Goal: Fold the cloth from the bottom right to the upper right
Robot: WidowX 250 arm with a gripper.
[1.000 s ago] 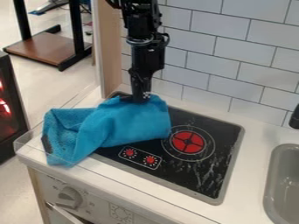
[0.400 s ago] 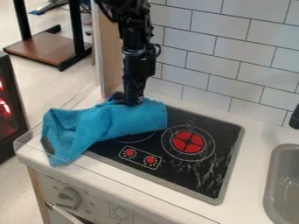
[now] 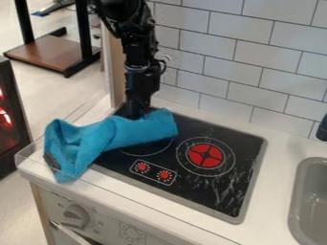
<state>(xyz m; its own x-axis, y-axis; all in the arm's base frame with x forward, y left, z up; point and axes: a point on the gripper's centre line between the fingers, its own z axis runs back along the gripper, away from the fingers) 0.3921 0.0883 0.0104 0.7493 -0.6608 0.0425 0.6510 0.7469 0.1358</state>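
The blue cloth [image 3: 105, 136] is draped in folds over worktop [image 3: 281, 136] and stovetop [image 3: 233, 139], its far edge met by the hand [image 3: 134, 115], whether parted or closed cannot be told.

Stovetop [image 3: 239, 139] set in white counter [image 3: 271, 174], beside grey sink [image 3: 299, 206]; tiled wall [image 3: 256, 60] behind
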